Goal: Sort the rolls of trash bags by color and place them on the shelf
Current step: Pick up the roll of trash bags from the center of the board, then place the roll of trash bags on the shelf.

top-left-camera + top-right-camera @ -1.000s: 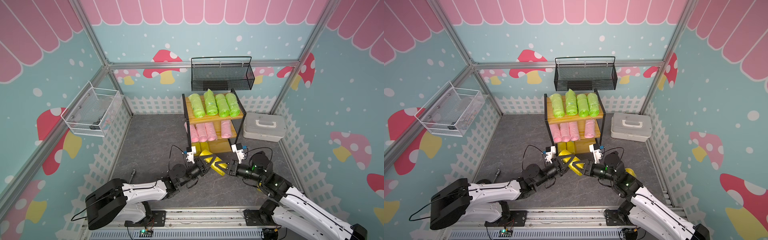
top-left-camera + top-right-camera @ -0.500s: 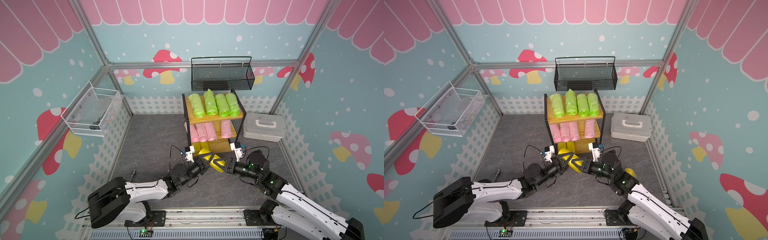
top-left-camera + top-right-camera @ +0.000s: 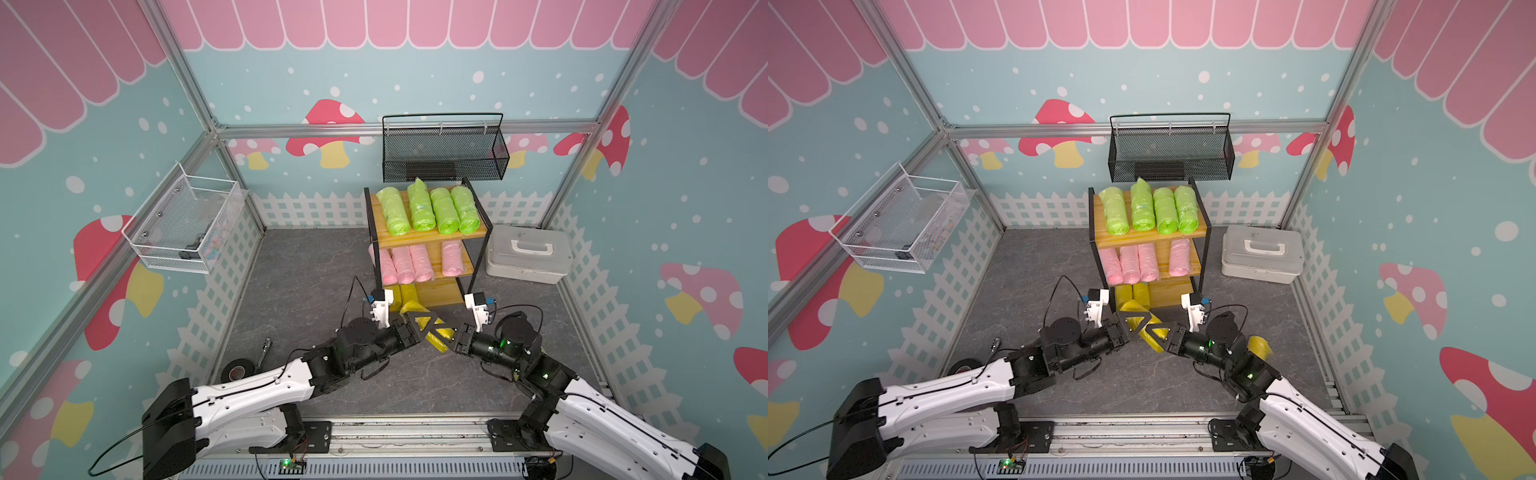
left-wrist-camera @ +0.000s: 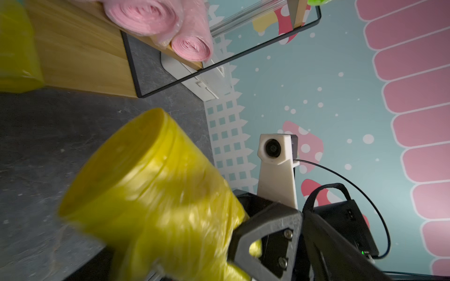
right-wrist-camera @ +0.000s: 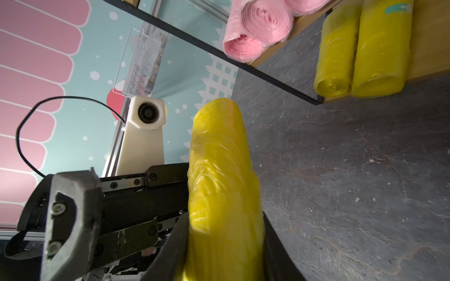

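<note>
**Grey floor [image 3: 311, 270] before the shelf [image 3: 432, 240]: a yellow roll [image 5: 219, 158] between two grippers**

Grey stone-look floor fills a booth papered with mushrooms. The three-tier shelf stands at the back, under a black mesh basket [image 3: 442, 158] and beside a white case [image 3: 528, 253]. Four green rolls [image 3: 430, 205] lie side by side on the top board. Four pink rolls [image 3: 405, 264] lie on the middle board, three packed together and one apart. Two more yellow rolls [image 5: 360, 48] lie touching on the bottom board, at its end nearer the left arm.

Both arms meet low over the floor, just in front of the bottom board. The right gripper [image 3: 446, 340] is clenched on the yellow roll near one end, and the roll's free end points toward the shelf (the right wrist view shows it running straight out between the fingers). The left gripper [image 3: 419, 323] stands spread wide at the same roll. One finger [image 5: 73, 214] is well clear of it and the other is close beside it; whether that one touches cannot be told. A last yellow roll [image 3: 1260, 347] shows in a top view, lying on the floor just beside the right arm.
</note>
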`<state>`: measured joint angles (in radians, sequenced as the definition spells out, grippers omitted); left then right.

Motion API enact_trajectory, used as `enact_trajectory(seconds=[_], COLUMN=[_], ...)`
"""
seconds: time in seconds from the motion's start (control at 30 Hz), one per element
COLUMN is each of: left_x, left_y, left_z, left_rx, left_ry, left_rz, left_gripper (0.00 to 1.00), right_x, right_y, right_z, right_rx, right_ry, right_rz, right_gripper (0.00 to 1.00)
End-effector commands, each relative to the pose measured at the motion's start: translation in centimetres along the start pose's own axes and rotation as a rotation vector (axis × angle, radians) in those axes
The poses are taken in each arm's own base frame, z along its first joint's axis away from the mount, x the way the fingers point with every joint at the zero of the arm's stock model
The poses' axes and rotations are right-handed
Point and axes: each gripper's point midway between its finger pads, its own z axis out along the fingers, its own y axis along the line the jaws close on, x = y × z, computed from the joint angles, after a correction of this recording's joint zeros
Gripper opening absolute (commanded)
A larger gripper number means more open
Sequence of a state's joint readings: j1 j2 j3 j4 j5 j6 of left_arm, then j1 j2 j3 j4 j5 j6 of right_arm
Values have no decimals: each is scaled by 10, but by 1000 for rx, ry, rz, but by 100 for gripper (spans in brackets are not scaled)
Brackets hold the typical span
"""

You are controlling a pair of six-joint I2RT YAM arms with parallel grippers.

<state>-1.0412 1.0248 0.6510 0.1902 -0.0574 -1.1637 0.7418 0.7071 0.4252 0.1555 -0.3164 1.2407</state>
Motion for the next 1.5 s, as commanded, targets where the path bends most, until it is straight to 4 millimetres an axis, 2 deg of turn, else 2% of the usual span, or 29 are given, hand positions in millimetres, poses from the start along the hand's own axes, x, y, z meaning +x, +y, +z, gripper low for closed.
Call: enact_trajectory(seconds=[0.0, 0.17, 0.2, 0.23, 0.37, 0.53, 0.7, 0.9, 0.97, 1.27, 1.47], left_x=[-27, -43, -44, -45, -44, -41, -41, -41, -42, -41, -41], left_y=[11, 28, 31, 33, 42, 50, 49, 47, 47, 48, 50], left_z=[-36, -80, -86, -91, -103, -105, -104, -108, -110, -116, -117], left_rx=[-100, -125, -125, -125, -127, -141, -138, -135, -133, -136, -141], left_ry=[-106, -213, -225, -233, -244, -241, -239, -238, -239, -235, -235], left_rz=[137, 138, 135, 131, 119, 117, 122, 134, 135, 142, 145], left_gripper=[97, 98, 98, 98, 98, 98, 97, 97, 97, 97, 97], right_x=[8, -10, -17, -17, -35, -52, -72, -88, -91, -118, -126], right_y=[-63, -77, -76, -87, -95, -93, -95, -98, -105, -105, -121], right_z=[3, 8, 9, 8, 6, 11, 18, 41, 45, 72, 87], right_rx=[172, 185, 178, 196, 196, 173, 139, 72, 61, -5, 11], right_ry=[-55, -169, -201, -228, -348, -427, -521, -560, -576, -602, -601], right_rz=[90, 88, 89, 99, 112, 112, 137, 169, 187, 163, 177], right_gripper=[0, 0, 0, 0, 0, 0, 0, 0, 0, 0, 0])
